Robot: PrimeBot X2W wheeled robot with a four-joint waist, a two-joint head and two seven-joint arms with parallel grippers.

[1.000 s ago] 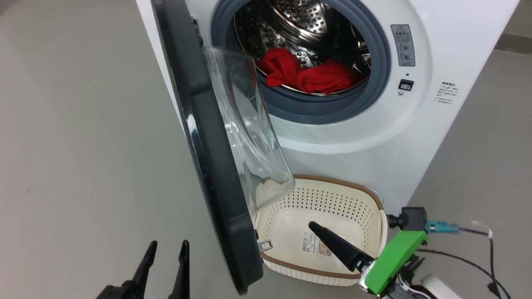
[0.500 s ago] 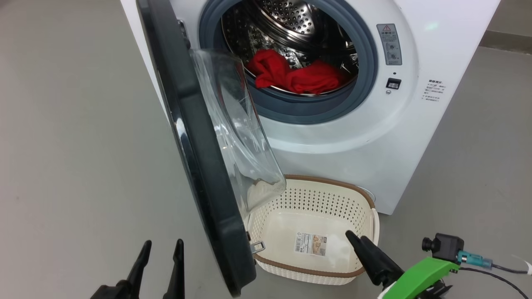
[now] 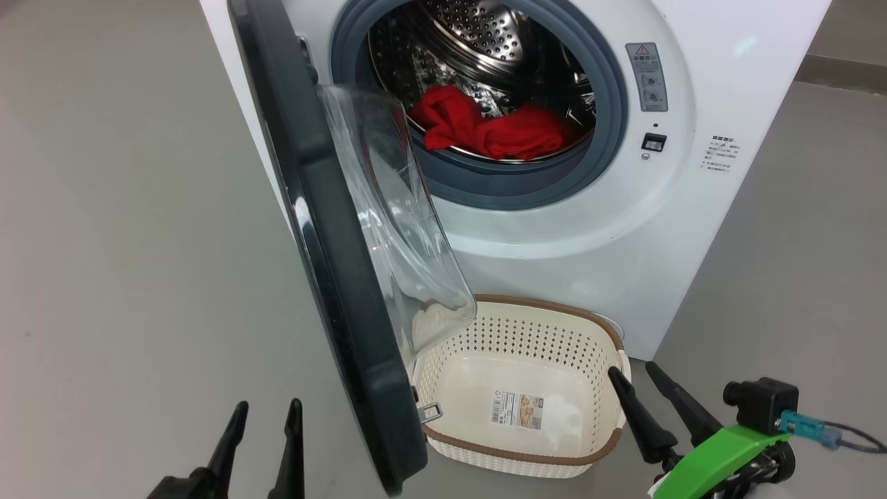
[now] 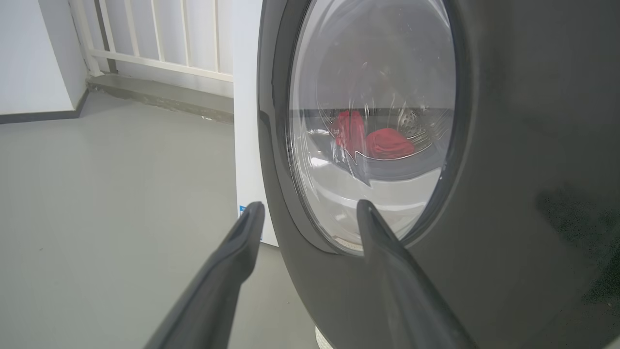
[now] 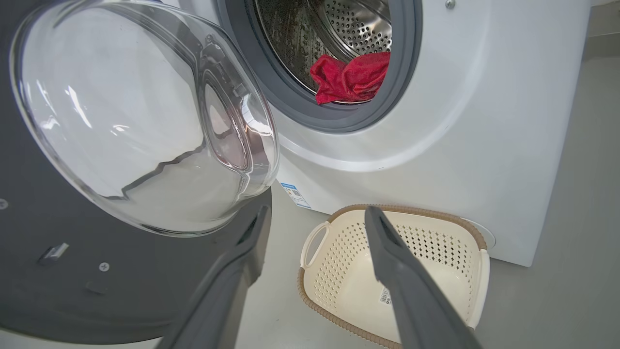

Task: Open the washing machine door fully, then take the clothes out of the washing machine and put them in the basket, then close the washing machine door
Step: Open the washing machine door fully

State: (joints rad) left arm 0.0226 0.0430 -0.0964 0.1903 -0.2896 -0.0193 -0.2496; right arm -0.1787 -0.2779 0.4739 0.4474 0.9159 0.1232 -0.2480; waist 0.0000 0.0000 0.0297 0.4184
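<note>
Two grippers are in front of us, and both have their fingers spread apart with nothing between them. We see the left gripper (image 3: 268, 405) low at the left of the head view, above the grey floor (image 3: 104, 242) on the outer side of the washing machine door (image 3: 326, 229). In its wrist view, the fingers point at the door's glossy black face, and one tip overlaps the lower edge of the clear window. We cannot tell whether it touches. The right gripper (image 3: 632, 369) sits low at the right, just beside the right end of the basket (image 3: 527, 333), with one fingertip over the brown rim. We cannot tell whether that one touches either. A green bracket (image 3: 714, 450) and a small black camera (image 3: 762, 402) sit behind those fingers. The basket stands on the floor close to the front of the washing machine (image 3: 568, 235), with a label sticker (image 3: 517, 407) on its floor and the door's bulging window hanging over its left end. The door is swung out and stands nearly edge-on to us. The clothes (image 3: 499, 132), a red heap, lie inside the steel drum (image 3: 485, 28) against the lower part of the grey rubber ring (image 3: 610, 104).
</note>
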